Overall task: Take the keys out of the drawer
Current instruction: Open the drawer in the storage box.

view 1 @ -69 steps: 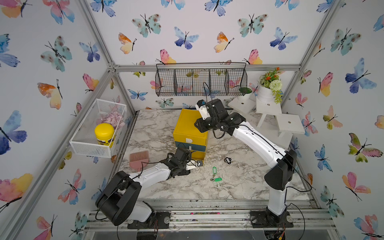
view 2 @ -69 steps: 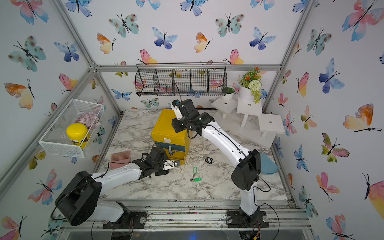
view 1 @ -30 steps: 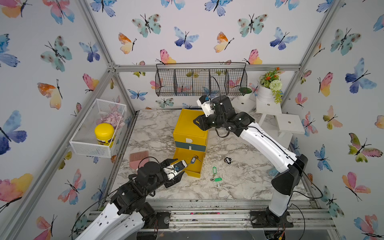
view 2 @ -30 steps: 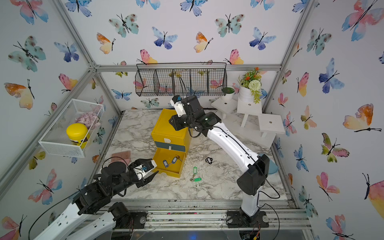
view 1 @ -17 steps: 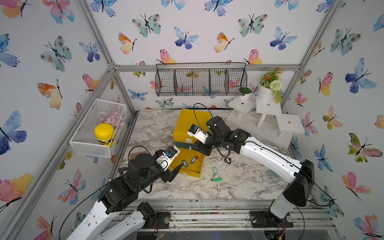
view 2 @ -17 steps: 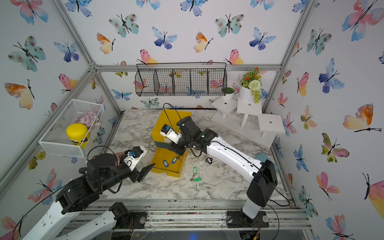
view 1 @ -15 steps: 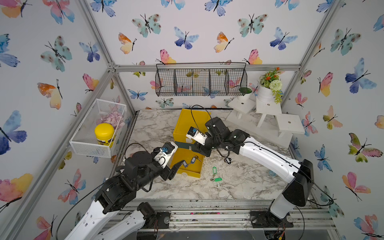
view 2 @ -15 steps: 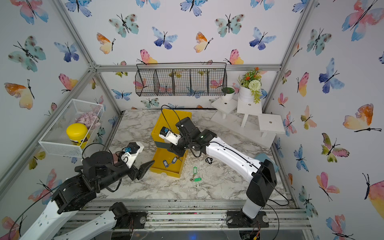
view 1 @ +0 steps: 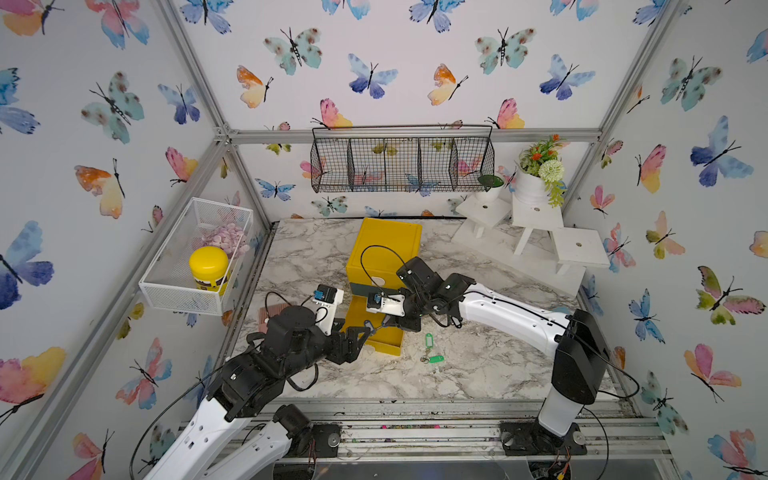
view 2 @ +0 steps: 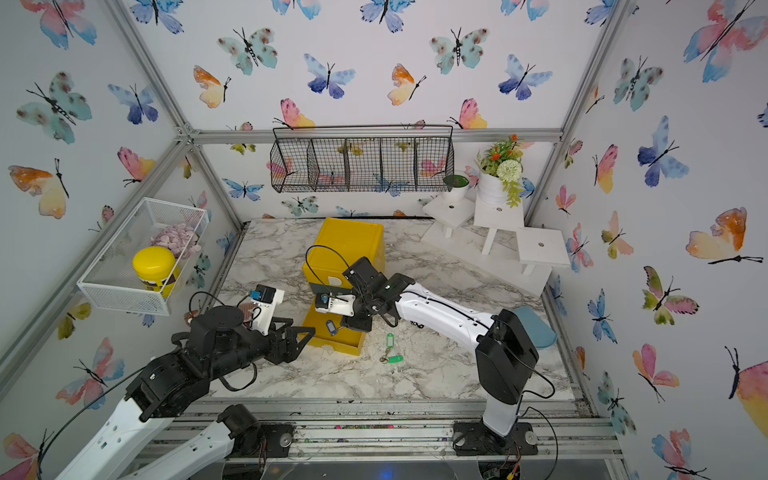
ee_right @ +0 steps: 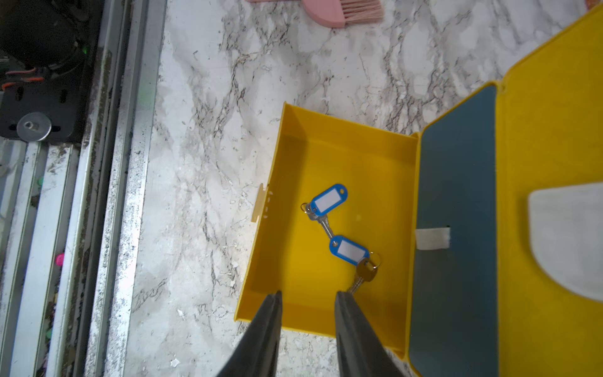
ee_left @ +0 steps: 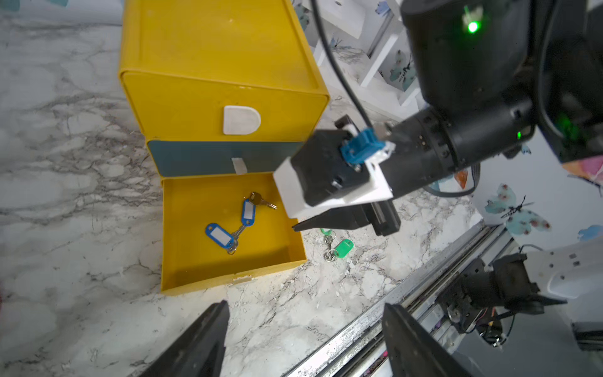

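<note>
The yellow cabinet (view 1: 386, 245) has its bottom drawer (ee_left: 228, 282) pulled open. Two blue-tagged keys (ee_right: 328, 199) (ee_right: 349, 249) lie inside it, joined end to end; they also show in the left wrist view (ee_left: 218, 235). One blue tag (view 2: 331, 327) peeks out in a top view. Green-tagged keys (view 1: 432, 353) lie on the marble to the right of the drawer. My right gripper (ee_right: 308, 293) hovers over the drawer's right side, open a little, with nothing between its fingers. My left gripper (ee_left: 305, 305) hangs wide open and empty above the table, front-left of the drawer.
A pink brush (view 1: 270, 311) lies left of the cabinet. A white wire basket (view 1: 178, 291) with a yellow jar hangs on the left wall and a black wire basket (view 1: 399, 166) on the back wall. White stands with plants (view 1: 536, 216) fill the back right.
The right arm swung from the cabinet's top down to the open drawer. The left arm pulled back from the drawer front, rose, and its jaws opened wider.
</note>
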Robot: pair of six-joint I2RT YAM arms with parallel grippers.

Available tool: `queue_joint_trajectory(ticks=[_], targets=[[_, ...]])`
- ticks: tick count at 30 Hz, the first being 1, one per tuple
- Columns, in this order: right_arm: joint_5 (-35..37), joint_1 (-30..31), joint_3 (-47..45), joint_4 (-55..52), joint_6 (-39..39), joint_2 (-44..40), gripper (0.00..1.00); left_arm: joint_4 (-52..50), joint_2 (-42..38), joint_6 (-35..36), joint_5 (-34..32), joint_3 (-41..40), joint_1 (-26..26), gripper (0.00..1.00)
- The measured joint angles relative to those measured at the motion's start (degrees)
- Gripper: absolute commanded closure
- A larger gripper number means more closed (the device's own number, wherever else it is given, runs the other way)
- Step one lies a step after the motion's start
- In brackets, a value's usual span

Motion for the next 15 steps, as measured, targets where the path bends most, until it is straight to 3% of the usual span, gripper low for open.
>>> queue_joint_trajectory(ticks=[4,10,15], targets=[[-2.4,0.0,-1.2,2.4,-1.1,0.0,0.67,0.6,0.9,-5.5,4.8,-1.4,8.3,0.24],[-6.4,0.0,-0.4,3.5,0.9,2.8,0.69,-2.8,14.4,-8.6,15.4,0.6,26.6,0.31],[-8.1,0.0,0.1,4.1,2.6,6.4,0.68,-5.6,24.8,-7.2,19.6,4.1,32.6,0.31]])
